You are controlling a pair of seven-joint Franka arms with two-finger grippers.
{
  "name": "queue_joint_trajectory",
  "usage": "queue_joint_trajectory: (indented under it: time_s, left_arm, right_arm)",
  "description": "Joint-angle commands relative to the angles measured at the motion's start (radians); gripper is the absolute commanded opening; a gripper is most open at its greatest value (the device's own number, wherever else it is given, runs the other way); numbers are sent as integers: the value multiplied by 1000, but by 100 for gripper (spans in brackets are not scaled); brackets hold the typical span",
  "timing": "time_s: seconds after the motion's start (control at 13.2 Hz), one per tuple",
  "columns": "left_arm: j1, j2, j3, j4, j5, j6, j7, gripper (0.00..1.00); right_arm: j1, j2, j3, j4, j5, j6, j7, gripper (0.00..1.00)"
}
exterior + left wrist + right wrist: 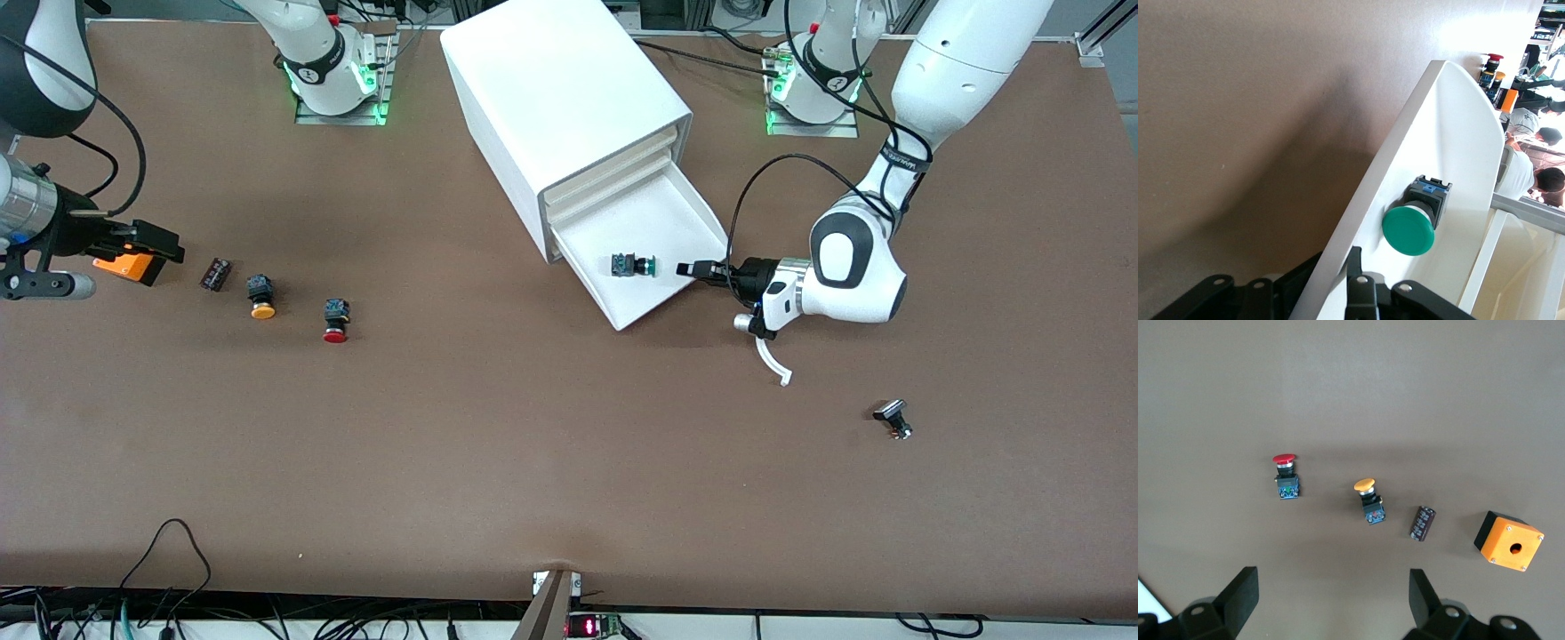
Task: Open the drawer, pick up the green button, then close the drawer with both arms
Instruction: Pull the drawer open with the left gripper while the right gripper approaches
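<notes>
The drawer (662, 233), lowest of three in the white cabinet (556, 98), stands pulled out at centre frame in the front view. The green button (633, 265) lies on its side on the drawer floor, cap toward the left arm's end of the worktop (533, 462).

The left tool (686, 268) sits at the drawer's front wall, right of centre. In the left wrist view its fingers (1361, 293) straddle that wall at the bottom edge, one each side, clamped on it; their tips are cut off by the frame.

The right tool (151, 244) hangs at the left edge of the front view, over an orange box (127, 265) that it partly hides. The right wrist view shows its fingers (1238, 593) spread wide, holding nothing.

A yellow-capped button (261, 298), a red-capped button (336, 322) and a small dark cylinder (215, 273) lie left of centre. A small dark part (893, 419) at lower right is too small to identify.
</notes>
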Motion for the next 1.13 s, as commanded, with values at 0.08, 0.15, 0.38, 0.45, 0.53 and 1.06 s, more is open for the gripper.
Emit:
queue_joint_trajectory:
  time_s: [0.08,0.15,0.38,0.45,0.53,1.06]
  left_arm:
    - [-5,3,18,15,30,64,-47,100]
    - [-5,-9,18,14,30,67,-47,100]
    - [11,-77,20,18,44,72,-41,100]
    - [26,-113,20,20,109,72,-41,100]
    - [50,-158,18,26,213,81,-42,100]
    - [222,-483,33,32,450,51,-42,100]
  right_arm:
    - [32,25,1,21,12,13,-5,100]
    - [37,32,2,21,15,24,-13,100]
    - [104,56,2,23,15,94,-30,100]
    - [138,66,2,23,17,129,-31,100]
    - [167,72,2,35,26,154,-31,100]
    - [393,233,4,240,189,157,-66,100]
